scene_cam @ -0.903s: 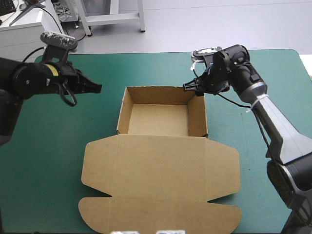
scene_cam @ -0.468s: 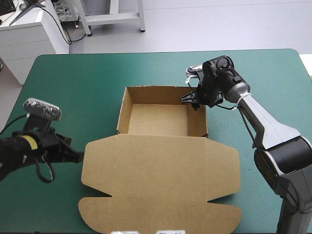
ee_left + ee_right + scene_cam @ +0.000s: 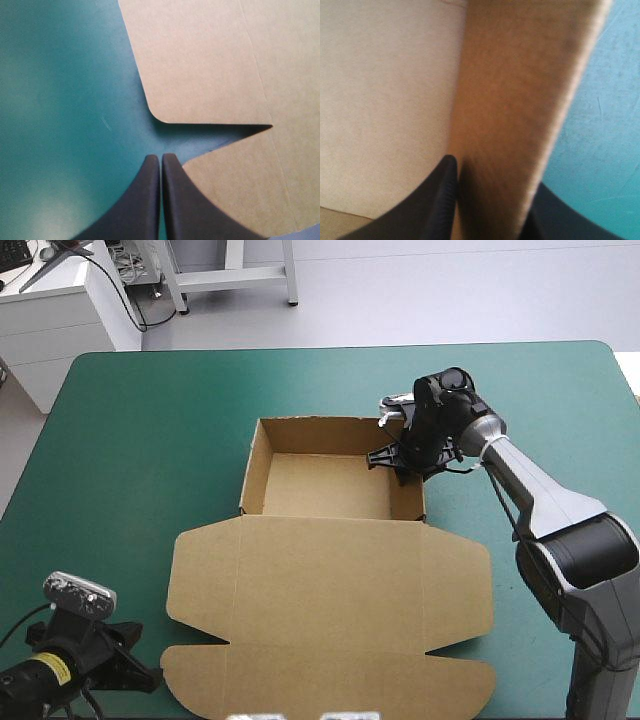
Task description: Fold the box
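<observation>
— What's on the teal-green counter [image 3: 150,440]?
— A brown cardboard box [image 3: 330,590], at the middle: an open tray with its walls up, the lid flat toward the near edge.
— The hands?
— The right hand [image 3: 398,455] is closing on the tray's right wall, one black finger [image 3: 445,192] inside. The left hand [image 3: 160,157], fingers pressed together, is beside the lid's near-left notch.

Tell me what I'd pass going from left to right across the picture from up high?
Left hand → the box's left wall → its floor → right hand, closing on the right wall → bare teal-green cover.
</observation>
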Controlling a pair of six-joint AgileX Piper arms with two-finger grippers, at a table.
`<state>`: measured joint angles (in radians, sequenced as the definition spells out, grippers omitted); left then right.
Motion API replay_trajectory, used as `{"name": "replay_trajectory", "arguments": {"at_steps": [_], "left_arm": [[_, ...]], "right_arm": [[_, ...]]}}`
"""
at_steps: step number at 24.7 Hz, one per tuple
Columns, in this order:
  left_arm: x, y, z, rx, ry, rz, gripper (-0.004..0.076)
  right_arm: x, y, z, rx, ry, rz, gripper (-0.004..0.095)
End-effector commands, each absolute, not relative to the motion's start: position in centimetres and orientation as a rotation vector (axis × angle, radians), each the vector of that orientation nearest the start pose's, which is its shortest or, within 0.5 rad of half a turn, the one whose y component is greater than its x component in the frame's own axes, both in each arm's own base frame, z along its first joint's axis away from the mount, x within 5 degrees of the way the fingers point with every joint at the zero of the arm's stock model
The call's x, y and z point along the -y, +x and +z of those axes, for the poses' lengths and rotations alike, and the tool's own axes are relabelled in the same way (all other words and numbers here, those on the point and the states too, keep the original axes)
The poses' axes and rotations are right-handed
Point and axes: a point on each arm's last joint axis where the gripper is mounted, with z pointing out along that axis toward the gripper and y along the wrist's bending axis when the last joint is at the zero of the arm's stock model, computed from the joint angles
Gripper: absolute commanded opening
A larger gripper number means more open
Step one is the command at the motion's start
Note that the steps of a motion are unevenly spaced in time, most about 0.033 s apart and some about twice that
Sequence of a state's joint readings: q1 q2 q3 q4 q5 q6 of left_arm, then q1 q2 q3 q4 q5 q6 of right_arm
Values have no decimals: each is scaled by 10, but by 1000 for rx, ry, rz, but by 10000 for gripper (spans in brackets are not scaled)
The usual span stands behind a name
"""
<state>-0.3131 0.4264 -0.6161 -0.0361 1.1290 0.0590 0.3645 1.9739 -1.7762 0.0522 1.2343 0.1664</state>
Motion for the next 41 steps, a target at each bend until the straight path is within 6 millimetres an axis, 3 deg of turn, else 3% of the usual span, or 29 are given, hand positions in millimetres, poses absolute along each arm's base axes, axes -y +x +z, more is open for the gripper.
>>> {"name": "replay_trajectory", "arguments": {"at_steps": [1, 2, 6, 8, 10, 12, 13, 16, 20, 25, 30, 37, 41], "left_arm": [[20, 45, 288, -2319, 425, -216, -8], [20, 44, 284, -2323, 425, -215, -8], [19, 40, 273, -2320, 418, -218, -8], [19, 41, 274, -2314, 417, -218, -8], [19, 40, 273, -2317, 417, -218, -8], [19, 40, 273, -2319, 418, -218, -8], [19, 40, 273, -2319, 418, -218, -8], [19, 40, 273, -2319, 418, -218, -8], [19, 40, 273, -2319, 418, -218, -8], [19, 40, 273, -2319, 418, -218, -8], [19, 40, 273, -2319, 418, -218, -8], [19, 40, 273, -2319, 418, -218, -8], [19, 40, 273, -2319, 418, -218, -8]], "right_arm": [[-150, 383, 297, -2881, -235, 216, 25], [-150, 383, 297, -2882, -228, 216, -15], [-148, 383, 302, -2859, -233, 177, -13], [-130, 388, 311, -2827, -196, 132, -13], [-94, 394, 321, -2800, -109, 71, -13], [-41, 396, 335, -2764, -11, -17, -13], [3, 394, 343, -2743, 102, -61, -13], [99, 378, 348, -2714, 370, -132, -13], [181, 352, 339, -2687, 669, -184, -13], [210, 337, 336, -2663, 806, -237, -12], [217, 333, 337, -2626, 922, -329, 15], [217, 333, 337, -2642, 884, -345, 319], [216, 331, 340, -2636, 883, -347, 368]]}}
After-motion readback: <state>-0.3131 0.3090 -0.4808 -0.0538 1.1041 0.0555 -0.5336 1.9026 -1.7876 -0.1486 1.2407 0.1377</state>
